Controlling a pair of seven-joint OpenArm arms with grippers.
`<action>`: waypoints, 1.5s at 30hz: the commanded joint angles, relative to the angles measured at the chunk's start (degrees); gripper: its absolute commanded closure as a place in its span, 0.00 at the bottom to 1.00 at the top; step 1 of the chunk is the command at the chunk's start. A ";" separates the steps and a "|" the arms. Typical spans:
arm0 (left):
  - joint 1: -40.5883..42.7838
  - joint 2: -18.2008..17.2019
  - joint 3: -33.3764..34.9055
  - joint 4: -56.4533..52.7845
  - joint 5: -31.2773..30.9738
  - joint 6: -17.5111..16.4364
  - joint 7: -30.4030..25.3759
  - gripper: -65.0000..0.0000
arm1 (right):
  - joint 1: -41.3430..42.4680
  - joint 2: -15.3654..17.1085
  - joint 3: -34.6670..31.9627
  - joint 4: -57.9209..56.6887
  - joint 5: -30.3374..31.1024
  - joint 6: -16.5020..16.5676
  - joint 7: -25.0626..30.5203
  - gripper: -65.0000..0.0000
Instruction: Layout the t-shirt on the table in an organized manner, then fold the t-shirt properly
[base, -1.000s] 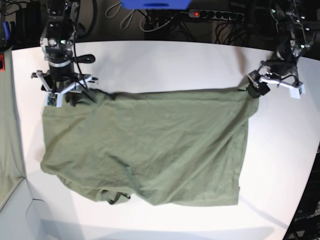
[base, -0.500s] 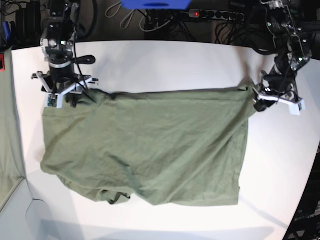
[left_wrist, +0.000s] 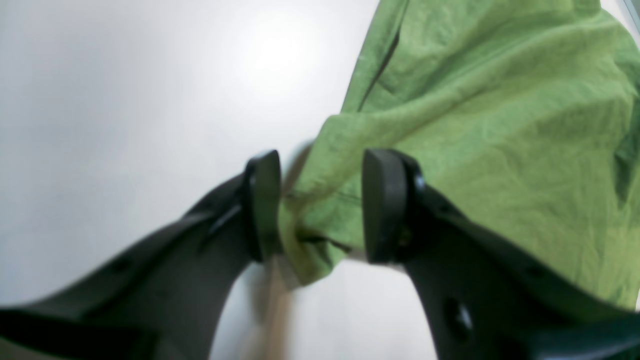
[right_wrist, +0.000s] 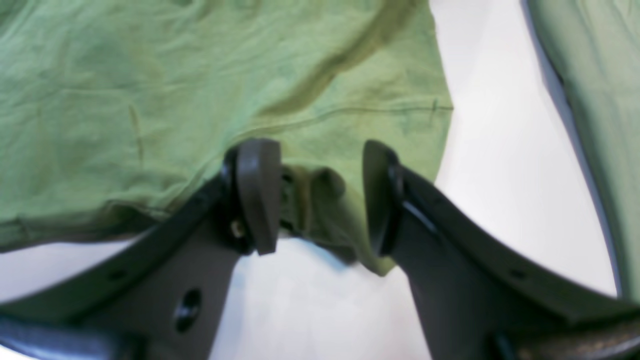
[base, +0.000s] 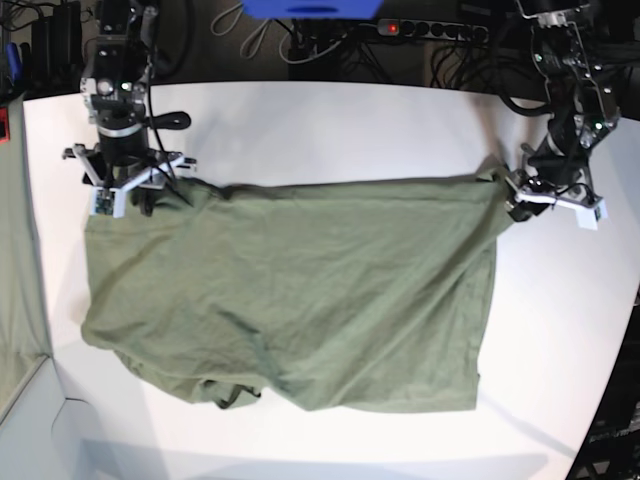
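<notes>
- The t-shirt (base: 290, 305) lies spread over the middle of the desk (base: 330, 130), its far hem fairly straight between the two arms, its near edge bunched and rumpled toward the desk's near side.
- The left gripper (left_wrist: 312, 207) sits at the shirt's far corner on the base view's right; its fingers (left_wrist: 382, 205) stand part-way apart with a fold of fabric between them, one finger touching the cloth, though a firm pinch cannot be confirmed.
- The right gripper (right_wrist: 320, 195) is at the opposite far corner, fingers likewise half-spread astride a gathered tuck of hem.
- Judged from this, the layout step is in hand: both corners should be pinched securely and evenly, then drawn apart and away together so the wrinkled near edge slides flat.
- A greenish-grey cloth strip (base: 18, 280) at the desk's left edge should stay untouched.
</notes>
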 joint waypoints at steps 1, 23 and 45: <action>-0.45 -0.32 -0.25 0.82 0.69 -0.15 -0.75 0.59 | 0.32 0.37 0.06 0.89 -0.23 0.17 1.50 0.57; -1.68 2.23 -0.16 -2.26 6.50 -0.24 -0.84 0.59 | 0.32 0.37 0.06 0.89 -0.23 0.17 1.41 0.57; -2.91 2.06 4.06 -3.13 6.41 -0.24 -0.92 0.80 | 0.32 0.37 0.23 0.89 -0.23 0.17 1.41 0.57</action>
